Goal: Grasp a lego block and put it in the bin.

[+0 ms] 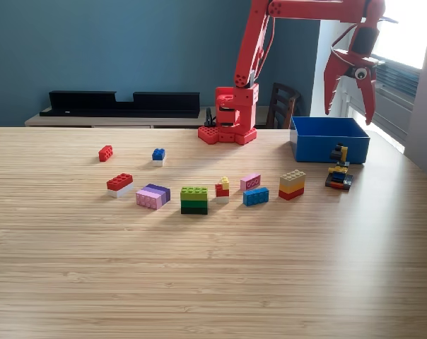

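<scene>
The green block sits closest to the camera on the counter, and it is my marker for everything else. Just to its side, toward the exterior view's left, lies a purple and pink block, and a bit farther that way a red and white block. Toward the exterior view's right of the green block are a small red and yellow piece, a blue block, a pink block and a tan, yellow and red stack. These blocks sit close together, so I think the pincer could bump a neighbor when it comes down for one, or pinch two at once. Farther back from the green block are a small red block and a small blue block, each with more room around it. Far to the exterior view's right and behind the green block is the bin, with a little dark and yellow pile touching or almost touching its front wall. A block dropped too early could hit that wall or land outside. The pincer hangs low by the bin, its fingers spread apart and holding nothing, well away from every loose block.
</scene>
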{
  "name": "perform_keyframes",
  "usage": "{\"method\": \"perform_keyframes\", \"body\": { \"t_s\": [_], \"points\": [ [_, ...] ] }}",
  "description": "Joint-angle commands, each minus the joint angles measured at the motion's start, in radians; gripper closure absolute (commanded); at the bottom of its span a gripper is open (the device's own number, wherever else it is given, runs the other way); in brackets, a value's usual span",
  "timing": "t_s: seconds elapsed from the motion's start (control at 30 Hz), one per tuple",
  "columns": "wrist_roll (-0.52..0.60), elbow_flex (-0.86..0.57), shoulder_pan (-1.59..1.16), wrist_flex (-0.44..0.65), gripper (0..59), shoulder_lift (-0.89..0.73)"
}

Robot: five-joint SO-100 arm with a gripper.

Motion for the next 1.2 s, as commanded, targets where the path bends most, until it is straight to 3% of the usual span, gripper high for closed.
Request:
{"method": "perform_keyframes", "body": {
  "t_s": [0.03, 0.1, 0.13, 0.4, 0.73, 0.93, 1.2],
  "points": [
    [-0.017, -0.101, 0.018, 0.055, 43.3, 0.023],
    [-0.012, -0.123, 0.032, 0.057, 56.7, 0.037],
    [-0.002, -0.124, 0.035, 0.057, 58.6, 0.052],
    [-0.009, -0.017, 0.272, 0.054, 58.6, 0.291],
    [-0.227, 0.186, 0.916, -0.028, 58.6, 0.557],
    [-0.255, 0.411, 1.003, -0.152, 58.6, 0.621],
    [-0.224, 0.497, 1.003, -0.175, 58.6, 0.637]
  ]
}}
